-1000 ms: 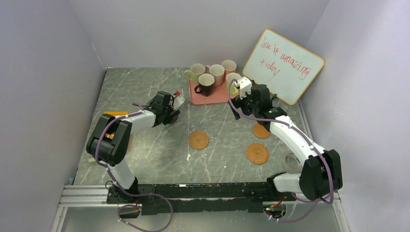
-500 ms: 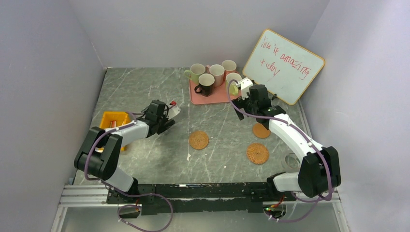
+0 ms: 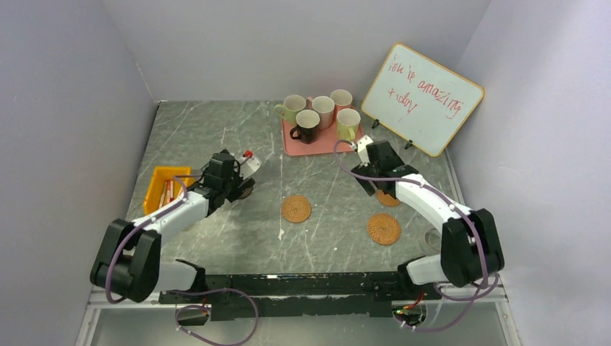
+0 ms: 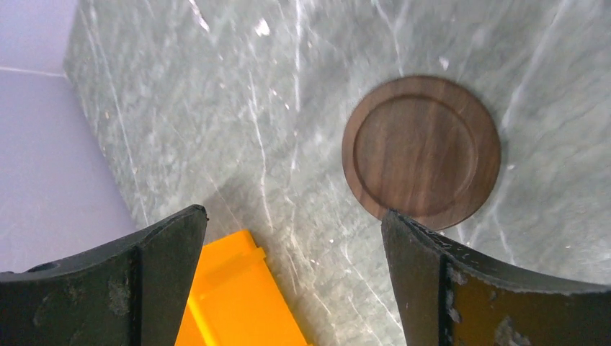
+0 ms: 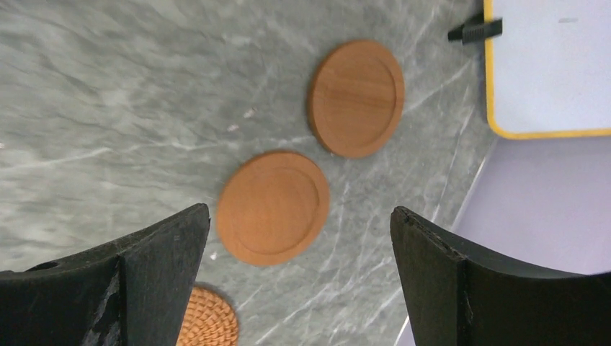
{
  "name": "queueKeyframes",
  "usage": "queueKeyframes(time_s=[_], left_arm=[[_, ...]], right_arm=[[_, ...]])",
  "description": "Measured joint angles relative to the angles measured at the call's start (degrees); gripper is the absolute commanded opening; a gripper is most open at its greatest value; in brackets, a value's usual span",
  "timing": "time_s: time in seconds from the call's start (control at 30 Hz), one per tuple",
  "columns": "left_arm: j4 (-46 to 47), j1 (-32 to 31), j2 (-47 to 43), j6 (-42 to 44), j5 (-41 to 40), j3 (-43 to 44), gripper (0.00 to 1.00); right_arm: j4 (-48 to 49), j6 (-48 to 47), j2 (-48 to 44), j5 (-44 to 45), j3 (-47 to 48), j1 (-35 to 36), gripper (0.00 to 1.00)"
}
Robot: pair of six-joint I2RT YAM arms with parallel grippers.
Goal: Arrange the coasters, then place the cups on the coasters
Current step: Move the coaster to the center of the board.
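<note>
**Left arm.** The elbow is folded at the near left corner. The forearm lies low and reaches toward 1 o'clock, ending left of centre over the counter [image 3: 216, 130]. The left end effector [image 4: 292, 216] points down with its jaws spread fully wide and nothing between them. In the wrist view the dark coaster [image 4: 421, 151] lies flat at 1 o'clock, ungripped, with its near edge overlapped by the right finger [image 4: 490, 288]. A yellow bin [image 4: 238, 295] shows at 6 o'clock.

**Right arm.** The elbow is folded at the near right, and the forearm reaches toward 11 o'clock. The right end effector [image 5: 299, 211] faces down with its jaws fully apart, holding nothing. One smooth tan coaster [image 5: 274, 207] lies below the gap between the fingers. A second smooth tan coaster [image 5: 357, 97] lies at 1 o'clock from it — near but not touching — beside the whiteboard [image 5: 547, 65].

**Task items.** One woven coaster [image 3: 296, 209] lies mid-counter, and another [image 3: 383, 228] lies at 4 o'clock from it, well apart. The five cups [image 3: 323, 110] stand grouped on the pink tray [image 3: 317, 146] at 12 o'clock — none of them on a coaster.
</note>
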Motion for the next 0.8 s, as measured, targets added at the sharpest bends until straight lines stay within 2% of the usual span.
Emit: queueKeyframes(time_s=[0.37,0.8], left_arm=[[5.31,-0.02,-12.61,-5.70,5.01,-6.25,0.96],[7.85,-0.02,-10.88,-7.02,5.92,-8.04,0.96]], right_arm=[[4.42,-5.40,4.50,12.00,-8.07,0.00,1.00],[7.69,-8.00,8.00,11.74,-8.02,1.36,1.00]])
